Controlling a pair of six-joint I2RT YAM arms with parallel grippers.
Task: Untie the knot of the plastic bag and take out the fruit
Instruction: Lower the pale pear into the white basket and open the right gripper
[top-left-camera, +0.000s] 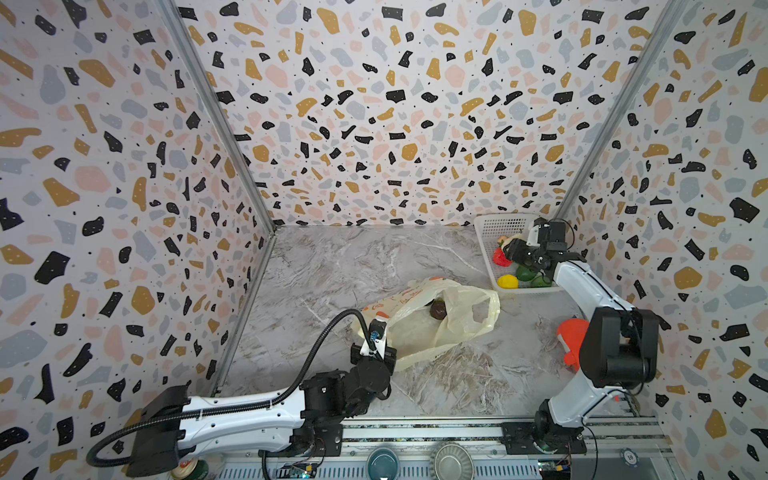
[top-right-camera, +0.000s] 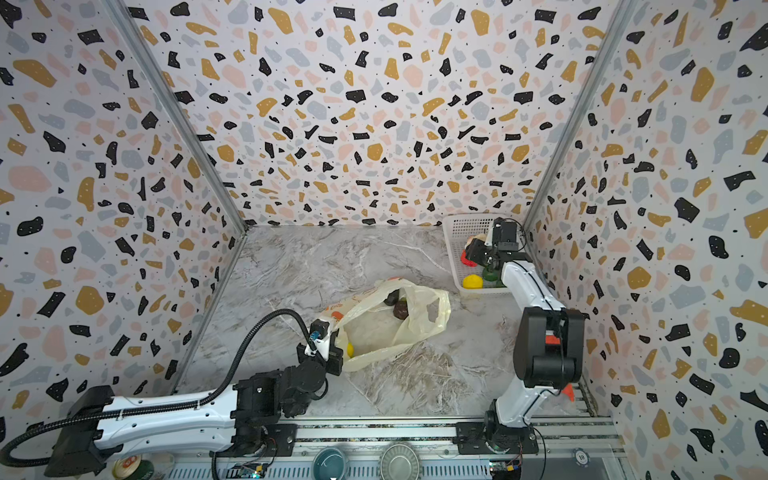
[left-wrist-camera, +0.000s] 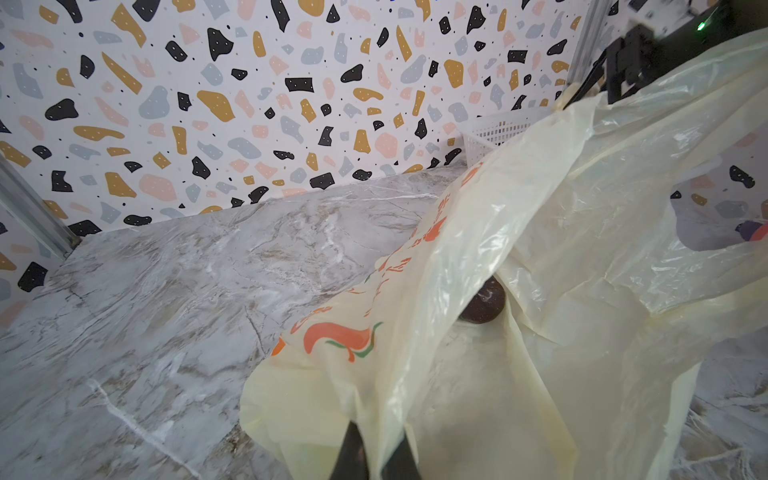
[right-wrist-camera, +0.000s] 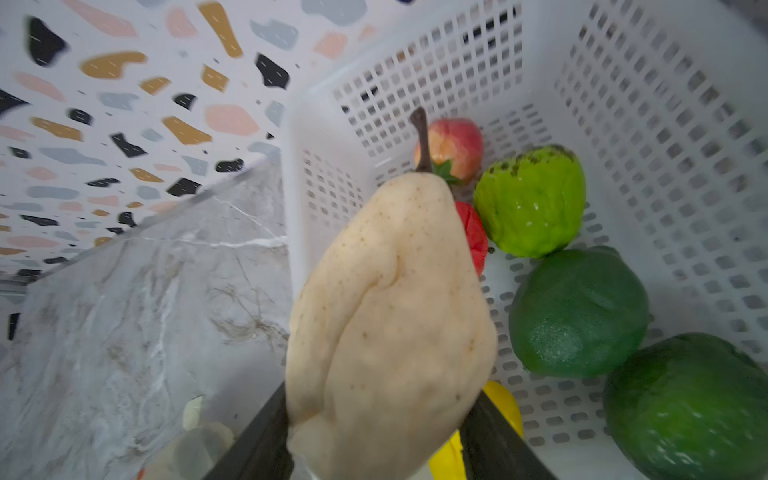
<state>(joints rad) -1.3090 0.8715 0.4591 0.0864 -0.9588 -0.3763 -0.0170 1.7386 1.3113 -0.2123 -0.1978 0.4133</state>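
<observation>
— What does the left gripper (left-wrist-camera: 374, 453) have?
— Its jaws are pinched tight on a fold of the thin, translucent pale-yellow plastic bag (left-wrist-camera: 519, 249) with orange print, at the bag's near left end.

— And the right gripper (right-wrist-camera: 380, 436)?
— Its jaws stand partly open, clamped on the fat end of a pale cream speckled pear (right-wrist-camera: 390, 311) with a brown stem. The pear hangs above the white perforated plastic basket (right-wrist-camera: 623, 104), close to the wall that faces the middle of the counter.

— Where does the bag lie?
— Near the middle of the grey marble counter (top-left-camera: 332, 270), its mouth gaping toward the basket. One handle loop (top-left-camera: 492, 307) is spread loose, not tied. A dark brown round fruit (top-left-camera: 437, 309) sits just inside the mouth. In a top view a small yellow fruit (top-right-camera: 350, 350) shows through the film just beside the left gripper.

— And the basket?
— It stands in the counter's far right corner, near the bag but apart from it. Inside are a red-and-yellow apple (right-wrist-camera: 455, 145), a light green knobbly fruit (right-wrist-camera: 532, 199), two dark green round fruits (right-wrist-camera: 577, 311), a red fruit (right-wrist-camera: 471, 237) and a yellow fruit (right-wrist-camera: 503, 403), crowded against one another.
</observation>
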